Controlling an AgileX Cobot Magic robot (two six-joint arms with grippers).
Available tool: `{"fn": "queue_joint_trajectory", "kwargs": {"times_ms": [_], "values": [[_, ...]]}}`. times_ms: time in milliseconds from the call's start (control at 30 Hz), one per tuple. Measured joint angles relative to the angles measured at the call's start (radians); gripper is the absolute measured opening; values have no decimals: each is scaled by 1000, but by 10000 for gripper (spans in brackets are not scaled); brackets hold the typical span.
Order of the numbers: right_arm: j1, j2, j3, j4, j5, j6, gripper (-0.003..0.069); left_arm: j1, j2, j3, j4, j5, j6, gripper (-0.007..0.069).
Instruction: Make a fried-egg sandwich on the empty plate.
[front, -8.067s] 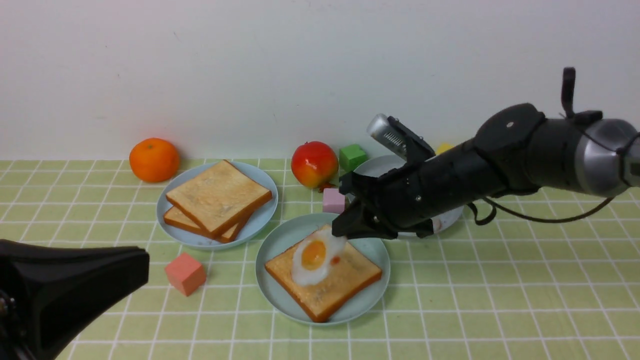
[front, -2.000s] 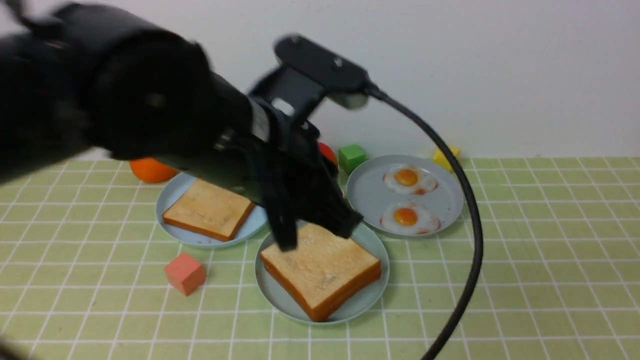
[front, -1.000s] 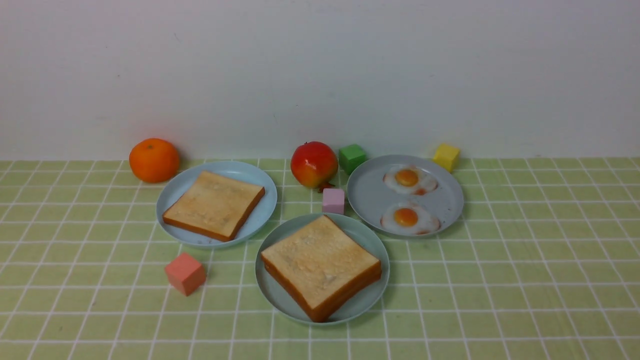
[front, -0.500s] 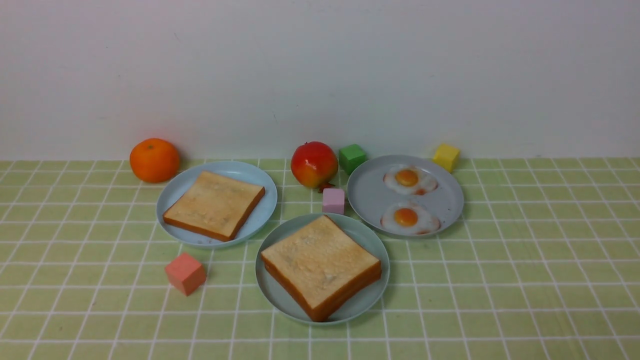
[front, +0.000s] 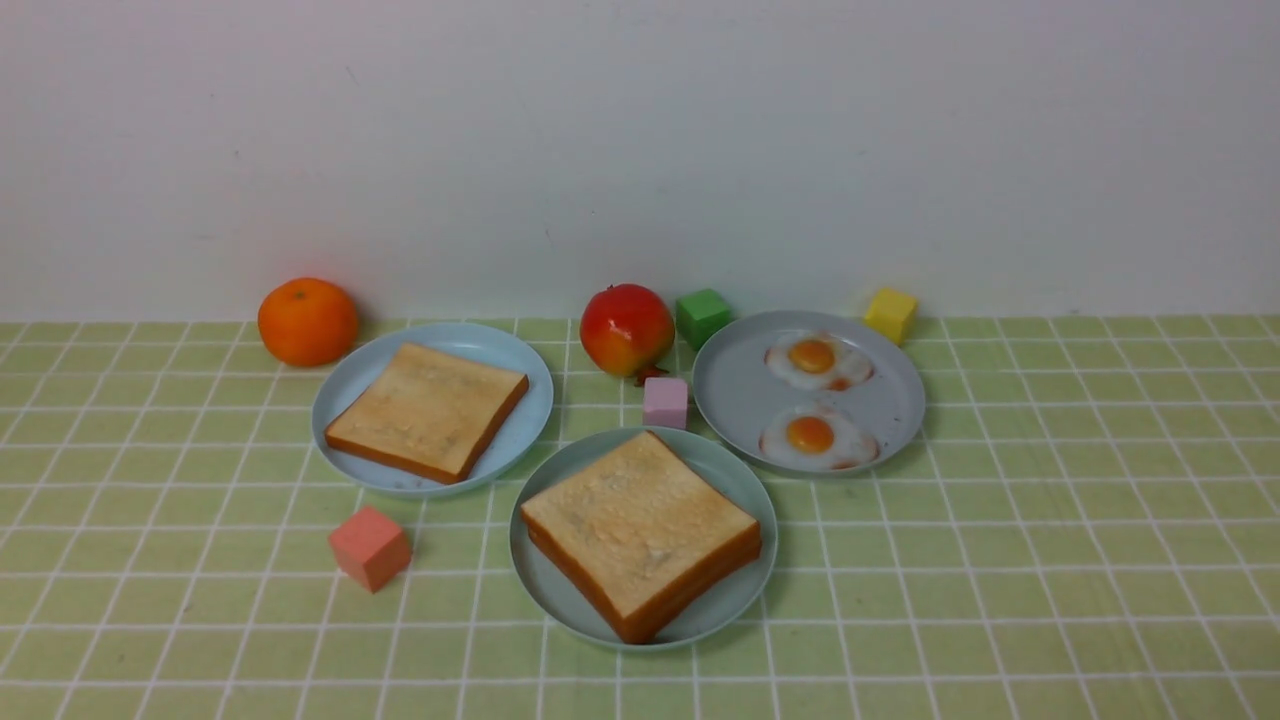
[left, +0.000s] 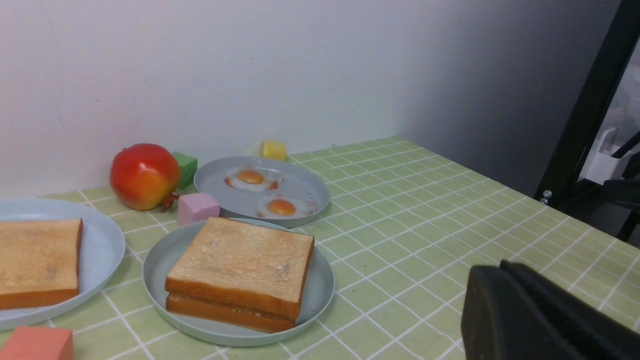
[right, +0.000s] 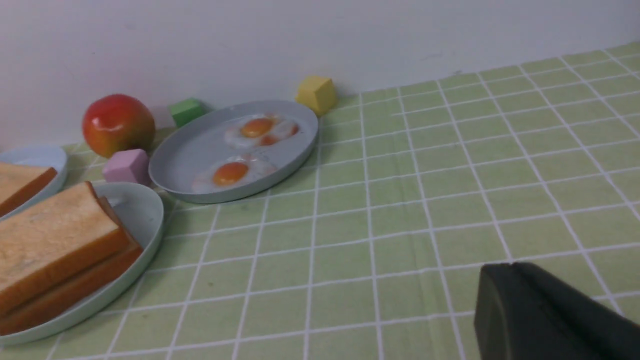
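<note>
Both arms have withdrawn from above the round pale mint-green plate (front: 535, 580), nearest of three; on it sits the stacked golden toast sandwich (front: 640, 530). Left tool (left: 540, 320) and right tool (right: 545, 315) are closed, empty.

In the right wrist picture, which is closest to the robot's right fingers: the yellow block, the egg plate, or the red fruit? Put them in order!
From the right fingers:
1. Egg plate, nearest, on the tablecloth.
2. Yellow block, behind the plate by the wall.
3. Red fruit, farthest, past the plate's left side.
</note>
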Motion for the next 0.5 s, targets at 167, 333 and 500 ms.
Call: {"fn": "queue_joint_trajectory", "kwargs": {"times_ms": [167, 333, 500], "values": [[-2, 0, 0, -1, 14, 0, -13, 0, 0, 1, 0, 0, 0, -10], [-2, 0, 0, -1, 15, -1, -13, 0, 0, 1, 0, 0, 0, -10], [-2, 0, 0, 77, 31, -157, -13, 0, 0, 1, 0, 0, 0, -5]]}}
